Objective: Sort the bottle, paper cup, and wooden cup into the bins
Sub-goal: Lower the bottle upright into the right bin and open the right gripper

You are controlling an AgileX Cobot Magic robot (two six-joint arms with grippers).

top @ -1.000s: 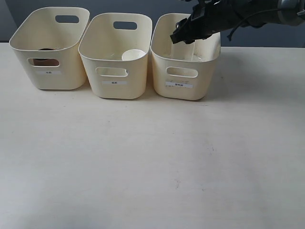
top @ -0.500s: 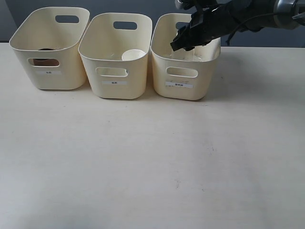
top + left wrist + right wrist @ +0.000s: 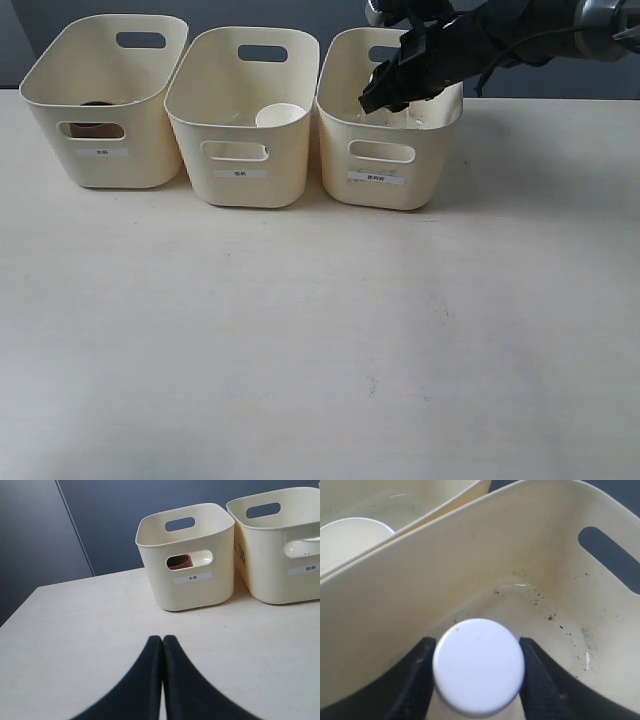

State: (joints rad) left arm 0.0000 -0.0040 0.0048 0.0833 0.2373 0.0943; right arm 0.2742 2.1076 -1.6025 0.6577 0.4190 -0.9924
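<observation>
Three cream bins stand in a row at the back of the table. My right gripper (image 3: 372,98) (image 3: 476,643) reaches down into the right bin (image 3: 385,195), its jaws shut on the white cap of the clear bottle (image 3: 478,667); the bottle's body is hidden below the cap. The white paper cup (image 3: 280,115) (image 3: 355,537) sits in the middle bin (image 3: 240,188). Through the left bin's (image 3: 110,168) handle cut-out shows the reddish-brown wooden cup (image 3: 178,561). My left gripper (image 3: 162,639) is shut with nothing in it, over bare table in front of that bin.
The pale table (image 3: 320,340) spreads in front of the bins. A dark wall (image 3: 100,525) stands behind the table's far edge. The right bin's floor (image 3: 560,625) carries small dark specks.
My right gripper has dropped a little lower into the right bin with the bottle in it. The bins and both cups have stayed where they were.
</observation>
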